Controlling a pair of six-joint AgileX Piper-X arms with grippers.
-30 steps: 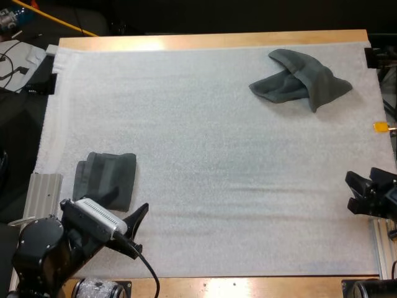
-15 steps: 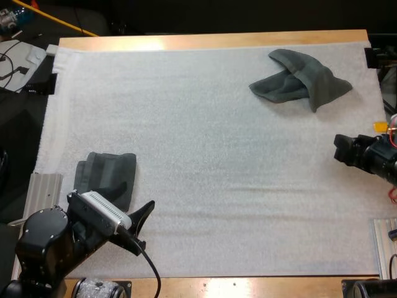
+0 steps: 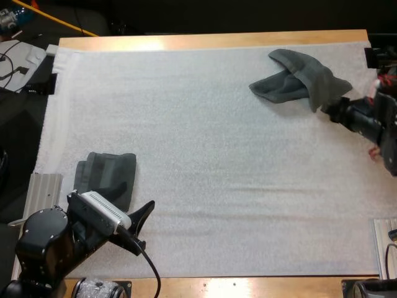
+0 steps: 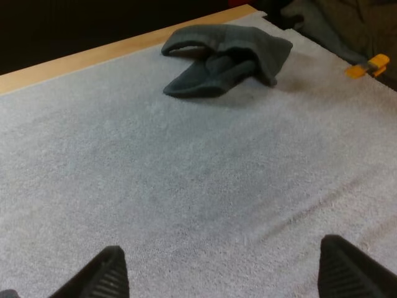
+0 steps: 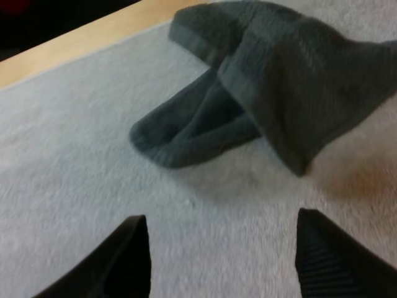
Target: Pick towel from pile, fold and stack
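The crumpled towel (image 3: 301,79) lies at the far right of the white mat (image 3: 205,124), close to the far edge of the table (image 3: 217,40). The right gripper (image 3: 334,110) hovers just beside the towel's near right flap. Its fingers are spread wide with nothing between them, and in its wrist view the cloth sits just beyond the fingertips. That arm reaches in from the right edge, stretched out well above the table and pointing left toward the cloth.

This looks to me like the pick. To do it well, I'd aim for one hemmed edge or a corner of the flap nearest the gripper, not the thick bunched middle. The fingers should go low enough that one of them slides under the cloth at the mat. They should close firmly before any lift, so the towel comes up hanging loose and not as a wad.

The left gripper (image 4: 229,279) sits at the near left, just beside the folded towel (image 3: 105,180). Its fingers are also apart and empty, and it faces across the mat toward the far right. The folded towel lies flat there, which is likely where the stack belongs.
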